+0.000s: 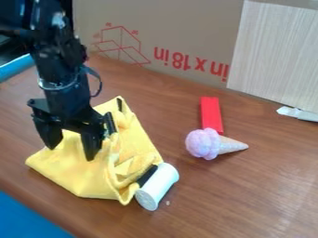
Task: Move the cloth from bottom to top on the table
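Note:
The black gripper (71,151) hangs over the left part of the yellow cloth (87,179), its two fingers apart with cloth visible between and below them. Whether the fingertips touch the cloth I cannot tell. Crumpled folds run along the cloth's right side, and one corner points up toward the back, beside the gripper. The cloth lies on the left part of the brown wooden table (248,200).
A white cylinder (157,186) lies against the cloth's lower right edge. Farther right are a toy ice cream cone (203,144) and a red block (211,114). A cardboard sheet (180,23) stands behind, near a white-handled object (298,114).

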`<state>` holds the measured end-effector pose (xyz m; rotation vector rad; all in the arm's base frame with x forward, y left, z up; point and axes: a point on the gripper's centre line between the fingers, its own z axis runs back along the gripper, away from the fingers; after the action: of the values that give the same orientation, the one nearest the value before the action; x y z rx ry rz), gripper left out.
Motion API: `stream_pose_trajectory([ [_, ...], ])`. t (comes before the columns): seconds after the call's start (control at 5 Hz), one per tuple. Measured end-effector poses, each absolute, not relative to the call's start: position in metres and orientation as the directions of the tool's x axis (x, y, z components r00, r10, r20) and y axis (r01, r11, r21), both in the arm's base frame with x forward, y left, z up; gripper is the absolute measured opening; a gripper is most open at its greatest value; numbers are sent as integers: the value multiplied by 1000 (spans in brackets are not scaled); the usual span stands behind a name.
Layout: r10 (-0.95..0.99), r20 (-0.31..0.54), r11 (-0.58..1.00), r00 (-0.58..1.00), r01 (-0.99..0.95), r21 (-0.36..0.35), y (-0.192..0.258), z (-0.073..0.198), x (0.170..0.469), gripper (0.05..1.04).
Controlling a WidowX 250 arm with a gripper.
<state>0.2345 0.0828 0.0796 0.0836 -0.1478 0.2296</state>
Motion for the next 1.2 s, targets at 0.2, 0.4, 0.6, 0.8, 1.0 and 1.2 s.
stream_pose_trajectory([
  [0.2,272,146,953,951,-288,95,103,68,242,1001],
  [0.4,302,144,939,942,-320,128,117,62,253,1004],
  [0.6,356,161,915,920,-379,142,129,63,269,1001],
  [0.8,446,164,874,880,-468,133,147,64,288,1001],
  [1.0,512,179,834,840,-537,131,162,66,305,1001],
  [1.2,552,188,806,812,-578,128,172,67,317,1001],
])
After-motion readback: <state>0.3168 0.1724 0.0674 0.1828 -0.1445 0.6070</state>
